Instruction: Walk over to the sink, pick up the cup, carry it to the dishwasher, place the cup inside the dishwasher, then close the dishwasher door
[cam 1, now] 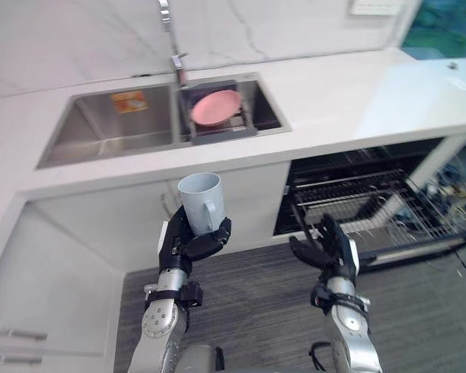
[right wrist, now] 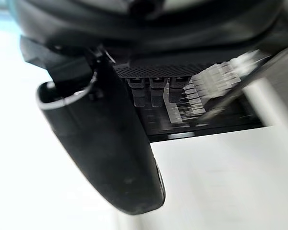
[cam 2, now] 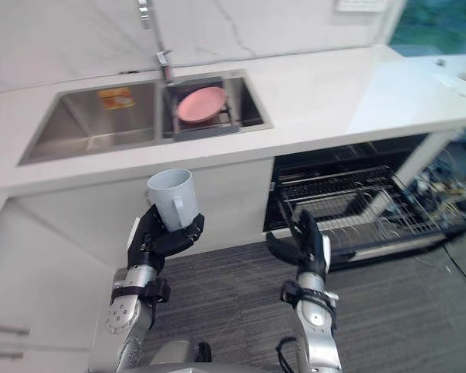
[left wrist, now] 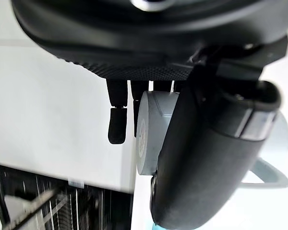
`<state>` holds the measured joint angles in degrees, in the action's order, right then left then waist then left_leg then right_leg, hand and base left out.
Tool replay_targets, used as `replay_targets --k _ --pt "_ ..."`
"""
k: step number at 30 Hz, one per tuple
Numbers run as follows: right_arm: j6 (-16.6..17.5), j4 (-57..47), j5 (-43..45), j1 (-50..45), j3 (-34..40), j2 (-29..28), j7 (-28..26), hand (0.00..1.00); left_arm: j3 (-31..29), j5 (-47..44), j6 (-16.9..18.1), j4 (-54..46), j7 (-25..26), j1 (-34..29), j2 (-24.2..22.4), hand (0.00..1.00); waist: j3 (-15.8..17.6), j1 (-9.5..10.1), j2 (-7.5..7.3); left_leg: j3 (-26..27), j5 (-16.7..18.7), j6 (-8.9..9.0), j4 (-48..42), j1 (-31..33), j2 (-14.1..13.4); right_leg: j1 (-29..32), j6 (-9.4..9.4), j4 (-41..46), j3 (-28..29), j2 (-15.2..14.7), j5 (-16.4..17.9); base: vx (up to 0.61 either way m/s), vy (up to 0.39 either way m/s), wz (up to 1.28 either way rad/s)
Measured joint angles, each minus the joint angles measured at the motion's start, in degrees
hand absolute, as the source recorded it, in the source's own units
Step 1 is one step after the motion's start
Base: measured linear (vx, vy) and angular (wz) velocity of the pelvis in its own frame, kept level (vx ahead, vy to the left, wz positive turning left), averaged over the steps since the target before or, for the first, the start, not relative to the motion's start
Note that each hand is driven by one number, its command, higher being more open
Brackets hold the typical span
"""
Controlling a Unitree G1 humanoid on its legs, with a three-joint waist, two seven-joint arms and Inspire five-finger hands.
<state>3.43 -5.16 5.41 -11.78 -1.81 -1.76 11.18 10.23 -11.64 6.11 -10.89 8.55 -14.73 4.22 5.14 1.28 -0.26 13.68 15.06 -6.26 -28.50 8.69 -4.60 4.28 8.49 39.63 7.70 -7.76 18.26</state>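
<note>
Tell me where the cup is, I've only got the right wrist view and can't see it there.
Observer: The left hand is curled round the cup, holding it upright in front of the counter.
Operator: Is it over the dishwasher rack yet?
Observer: No, the open dishwasher is off to the robot's right of the cup, with its rack pulled out.
Operator: Anything in the sink?
Observer: A pink plate sits in the sink.
</note>
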Motion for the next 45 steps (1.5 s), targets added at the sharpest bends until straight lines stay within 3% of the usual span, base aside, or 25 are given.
replay_targets --k 2,3,5,6,7,10,11,13,15,17,19,20,21,22,24,27,31,34,45 --pt "0.9 -1.9 0.0 0.6 -1.2 -0.1 -0.4 0.90 -0.3 0.5 0.5 -0.8 0.8 0.0 0.1 0.30 -0.1 0.24 -0.26 4.0 1.7 1.47 1.5 -3.2 -2.2 3.9 -1.23 3.1 -5.7 -0.9 0.7 0.07 0.041 -1.34" --pt "2.0 -2.3 0.0 1.1 -2.1 -0.2 -0.9 0.90 -0.5 0.5 0.9 -0.7 1.6 0.1 0.7 0.30 -0.5 0.16 -0.43 6.5 3.0 2.21 2.5 -4.8 -3.7 6.8 -2.02 2.8 -11.9 -1.9 1.1 0.07 -0.043 -1.50" --pt "3.5 -1.9 0.3 2.3 -2.8 0.1 -1.8 0.90 -1.4 0.5 1.6 0.2 2.0 0.4 1.6 0.30 -1.3 -0.93 -1.59 9.5 3.3 3.43 4.0 -6.2 -4.7 9.0 -4.24 -3.0 -21.0 -2.6 1.0 0.09 -0.105 -0.99" --pt "4.5 -1.9 1.0 2.6 -2.8 0.7 -2.2 0.90 -1.5 0.5 1.8 1.6 2.3 1.3 2.0 0.30 -1.8 -1.83 -2.46 10.5 3.3 5.66 4.4 -6.7 -4.4 9.4 -8.15 -9.6 -24.0 -2.0 -3.2 0.21 -0.135 -0.36" --pt "4.9 -1.4 2.1 2.7 -2.2 2.3 -2.4 0.90 -1.3 0.6 1.8 4.8 2.4 2.6 0.9 0.30 -1.8 -2.89 -0.69 9.3 3.3 7.23 3.7 -6.9 -5.4 7.9 -8.31 -11.5 -24.1 -0.1 -4.2 0.25 -0.113 -0.32" --pt "4.4 0.8 4.5 1.6 -0.8 5.0 -3.8 0.90 -2.4 1.2 1.6 8.7 2.5 3.2 -2.5 0.30 -1.7 -4.04 2.21 6.3 2.9 7.61 2.8 -8.3 -8.1 3.9 -9.03 -16.8 -23.9 4.0 -4.7 0.32 -0.099 -0.29" --pt "4.3 0.9 4.8 1.1 -0.6 5.2 -3.7 0.90 -2.5 1.3 1.5 9.1 2.5 3.4 -2.8 0.30 -1.6 -4.12 2.37 5.9 2.5 7.84 1.0 -8.3 -8.7 2.4 -9.07 -18.1 -23.9 4.7 -4.7 0.31 -0.106 -0.17" --pt "4.3 -0.1 7.0 -0.5 -0.8 5.3 -4.0 0.90 -3.0 1.6 1.2 8.9 2.6 3.5 -3.0 0.30 -1.2 -4.14 2.30 3.4 -2.5 7.66 -15.1 -4.4 -11.6 -4.9 -9.23 -23.4 -22.8 5.6 -4.8 0.34 -0.055 -0.25" --pt "4.3 -2.9 8.8 -0.8 -0.9 5.2 -5.0 0.90 -3.0 1.6 1.3 7.4 2.7 3.6 -3.0 0.30 -0.7 -3.50 2.59 1.4 -0.8 8.62 -23.9 0.0 -12.6 -8.6 -9.20 -26.0 -20.9 5.5 -4.9 0.30 0.028 -0.42" --pt "4.7 -5.0 9.8 -0.3 -1.0 5.1 -6.0 0.90 -3.2 1.6 1.6 6.1 2.6 4.7 -2.9 0.30 -0.5 -3.15 2.87 0.3 1.3 8.71 -23.8 5.1 -11.6 -10.0 -9.16 -27.1 -19.5 4.7 -4.9 0.27 0.116 -0.45" --pt "4.8 -5.2 11.7 0.5 -1.0 5.3 -7.1 0.90 -3.5 1.6 1.7 6.2 2.7 6.6 -2.8 0.30 -0.1 -2.43 2.53 -0.9 1.4 8.68 -15.0 8.2 -8.7 -10.6 -9.12 -26.9 -17.9 3.2 -4.9 0.25 0.174 -0.47" --pt "4.8 -5.2 13.0 1.0 -1.1 5.5 -7.6 0.90 -3.7 1.6 1.8 6.2 2.7 7.3 -2.8 0.30 0.3 -2.25 3.10 -3.7 -0.5 8.66 -4.3 8.4 -5.9 -11.2 -8.69 -26.5 -16.9 2.5 -4.7 0.25 0.242 -0.64" --pt "4.8 -4.9 13.8 1.4 -1.8 6.5 -8.1 0.90 -3.8 1.6 1.9 6.2 2.7 7.5 -2.6 0.30 0.5 -1.93 4.18 -8.1 -12.6 10.26 6.4 6.7 -3.6 -11.4 -6.15 -25.5 -15.2 2.5 -3.4 0.24 0.246 -0.65" --pt "4.5 -3.8 14.1 1.9 -2.7 6.0 -8.4 0.90 -4.2 1.6 2.2 6.8 2.7 7.7 -1.8 0.30 0.5 -1.96 2.50 -8.1 -12.5 10.24 6.7 5.6 -2.1 -11.9 -5.59 -25.8 -14.2 0.9 -2.8 0.25 0.200 -0.43" --pt "4.3 -3.0 15.3 3.1 -4.9 6.5 -10.7 0.90 -3.0 1.7 3.2 6.9 2.2 9.8 1.1 0.30 0.9 -3.04 0.79 -8.9 -12.8 9.54 9.1 4.7 0.7 -12.0 -5.56 -27.3 -12.8 -0.9 -3.2 0.20 0.111 0.11" --pt "3.2 -1.7 15.6 6.5 -7.4 7.5 -13.8 0.90 -3.2 1.8 3.1 9.1 2.2 12.4 2.0 0.30 0.9 -2.75 0.76 -9.0 -13.4 9.19 12.4 1.9 1.2 -13.7 -3.50 -28.5 -12.8 -0.7 -5.6 0.13 0.056 0.07" --pt "3.3 -1.7 15.9 10.1 -7.8 9.8 -16.2 0.90 -2.6 1.8 3.1 11.3 1.1 12.4 2.4 0.30 0.9 -2.80 0.77 -9.4 -17.1 9.83 20.5 -2.7 0.6 -14.6 -3.53 -29.5 -12.7 0.7 -8.3 0.04 -0.029 -0.03" --pt "3.3 -1.7 15.9 11.7 -8.3 10.8 -16.5 0.90 -1.4 1.8 3.0 11.4 -0.2 12.4 2.5 0.30 0.9 -2.87 0.76 -9.4 -19.7 10.04 25.6 -4.5 0.7 -14.1 -3.43 -30.4 -12.5 0.8 -8.6 0.01 -0.035 -0.11" --pt "2.9 -0.1 15.8 13.7 -14.0 12.4 -17.9 0.90 0.6 1.6 2.9 14.2 -1.4 13.9 2.6 0.30 0.9 -2.82 0.76 -9.1 -23.9 9.61 32.6 -6.6 0.9 -12.8 -3.40 -31.8 -11.6 0.8 -8.6 -0.05 -0.006 -0.08"
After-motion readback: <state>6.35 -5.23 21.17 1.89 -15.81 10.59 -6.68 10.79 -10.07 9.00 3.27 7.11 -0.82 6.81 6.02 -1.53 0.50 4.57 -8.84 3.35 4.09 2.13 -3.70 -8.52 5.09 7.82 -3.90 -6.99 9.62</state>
